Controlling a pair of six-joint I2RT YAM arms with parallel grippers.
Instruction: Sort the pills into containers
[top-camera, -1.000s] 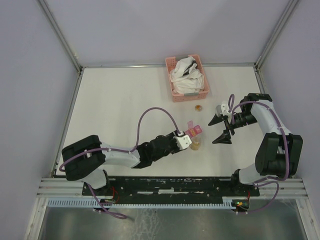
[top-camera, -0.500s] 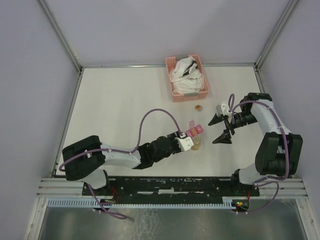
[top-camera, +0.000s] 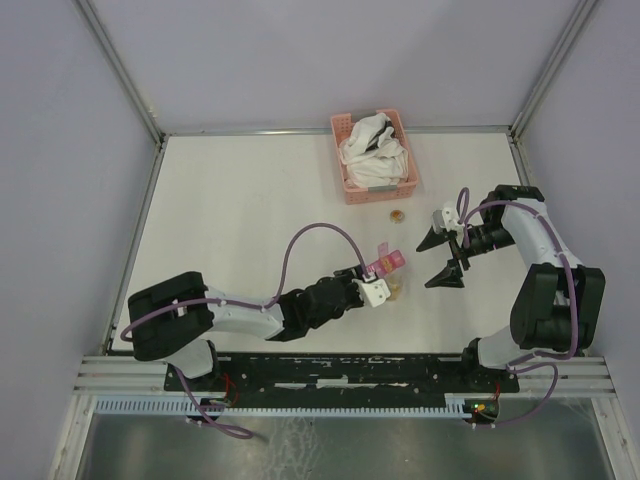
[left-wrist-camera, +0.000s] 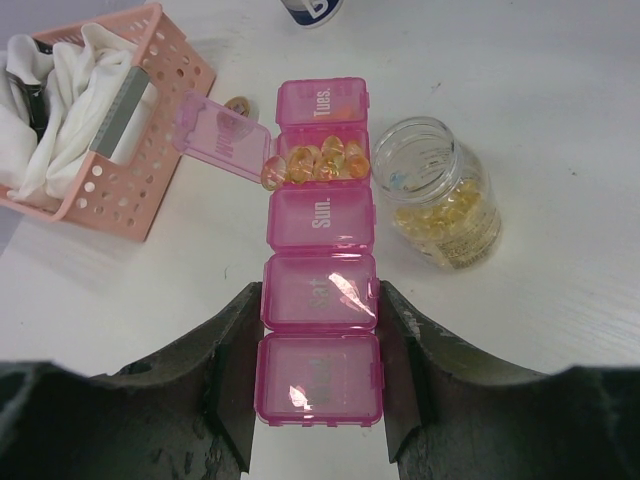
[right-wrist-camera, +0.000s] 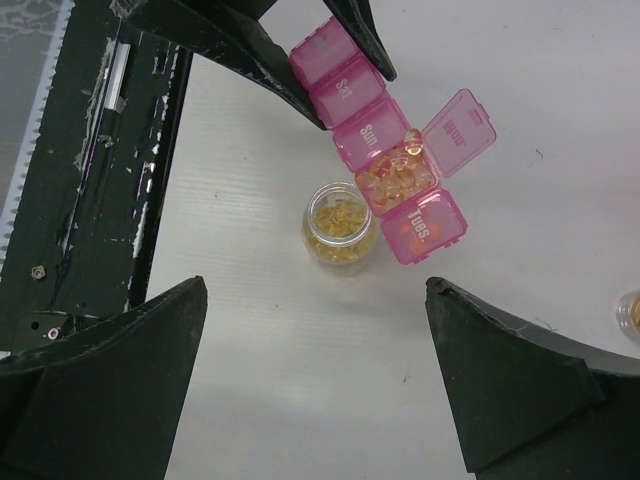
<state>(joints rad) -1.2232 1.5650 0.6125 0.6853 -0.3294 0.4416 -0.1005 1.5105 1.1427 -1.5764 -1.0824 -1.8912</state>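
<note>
1. Nearest the bases, the left gripper pinches the near end of the containers, a magenta strip of 5 square compartments. Its fingers press on both sides of the 2 closest compartments.
2. Along the strip, the 3 nearest lids are down. The 4th compartment stands open, its lid swung out to the left, and several amber pills lie in it. 1 pill sits at its left rim. The farthest compartment is closed.
3. Just right of the strip, not touching it, an uncapped clear jar stands upright on the table, with more pills across its bottom.
4. Farther right, the right gripper hangs above the table with its jaws spread wide, holding nothing.
5. At the far edge sits a pink basket of white cloth, apart from the work.
6. The step in hand looks like filling: 2 compartments are loaded and the strip is steadied. The next move probably calls for shutting the open lid without knocking off the rim pill, then opening a neighbouring compartment.
</note>
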